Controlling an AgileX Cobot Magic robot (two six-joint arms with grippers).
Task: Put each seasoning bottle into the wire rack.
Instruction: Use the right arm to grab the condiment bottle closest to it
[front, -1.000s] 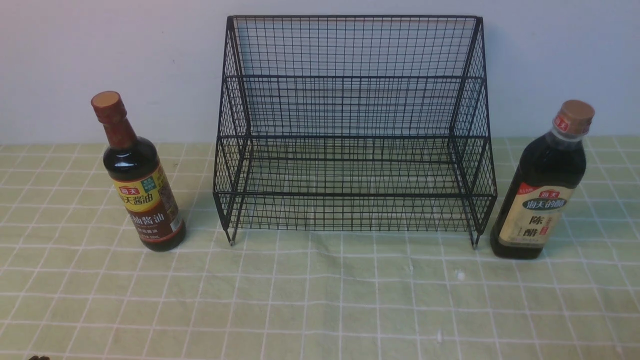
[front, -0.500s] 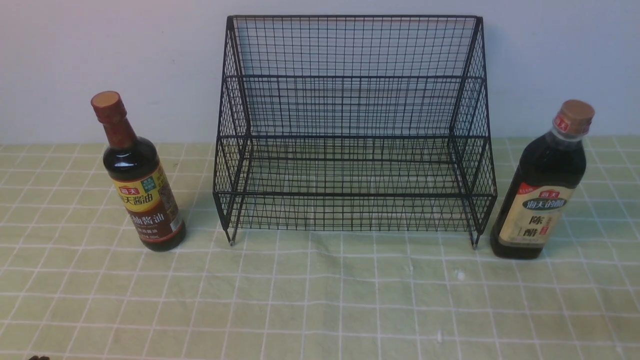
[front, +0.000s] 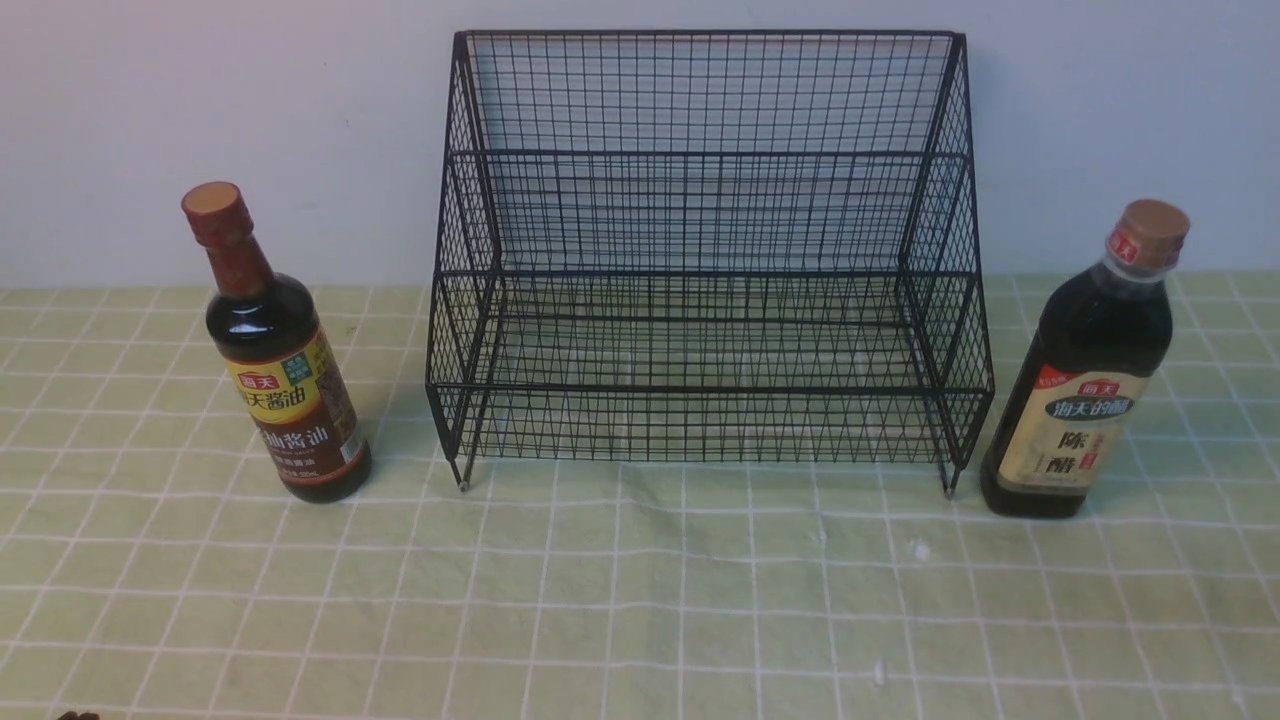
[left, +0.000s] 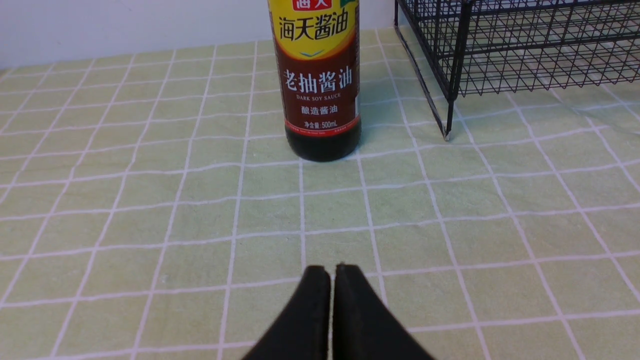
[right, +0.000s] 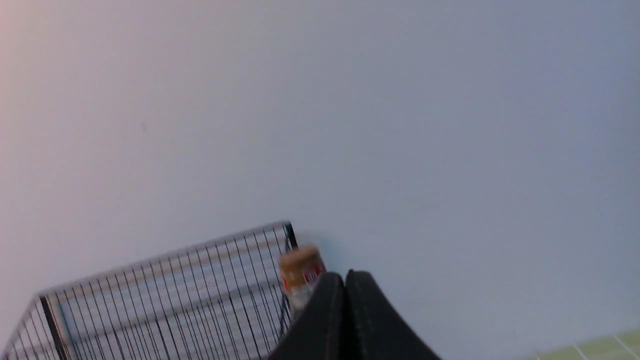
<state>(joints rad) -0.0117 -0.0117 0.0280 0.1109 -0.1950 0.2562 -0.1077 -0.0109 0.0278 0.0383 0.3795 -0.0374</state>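
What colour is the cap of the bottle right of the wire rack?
The cap is tan; the front view shows it best.

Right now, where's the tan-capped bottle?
In the front view, the wide dark bottle with the tan cap stands upright on the green checked cloth, on the robot's right, beside the black wire rack.

Light green fabric tablecloth (front: 640, 600) crossed by a grid of thin white lines, spread flat and running right up to the foot of a plain pale grey-white wall (front: 200, 100). Faintly wrinkled across the middle stretch, well away from the wall. 2 small white specks (front: 920, 550) on the cloth, both far from the wall. Wall itself bare, smooth and evenly lit, meeting the cloth in 1 straight line.
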